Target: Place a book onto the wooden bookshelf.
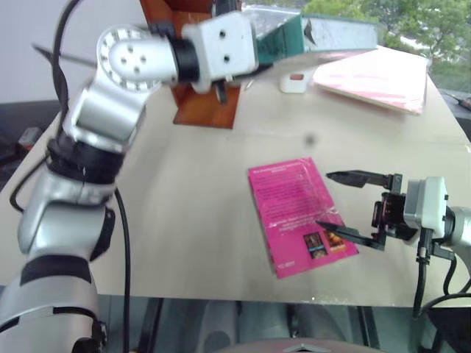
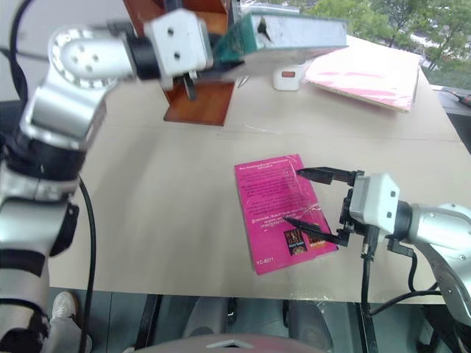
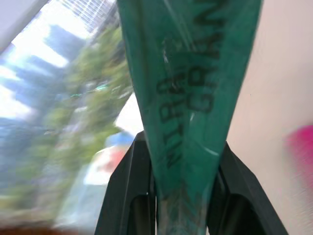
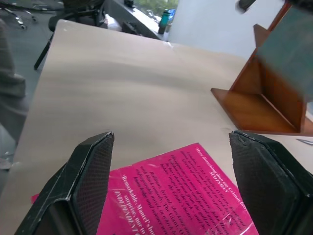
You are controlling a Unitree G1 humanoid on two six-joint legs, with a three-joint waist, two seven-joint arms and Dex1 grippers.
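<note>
Left hand (image 3: 181, 196) clamps the book (image 1: 324, 33); right hand (image 1: 346, 206) gapes, seemingly touching nothing.

- Your left gripper (image 3: 183, 196) is raised high at the far side, arm extended, fingers clamped tight.
- Your right gripper (image 2: 313, 202) sits low, pointing left, fingers spread wide.

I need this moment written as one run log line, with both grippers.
left gripper: shut on teal book, lifted near wooden bookshelf | right gripper: open, over magenta book | placement: not yet done
</note>
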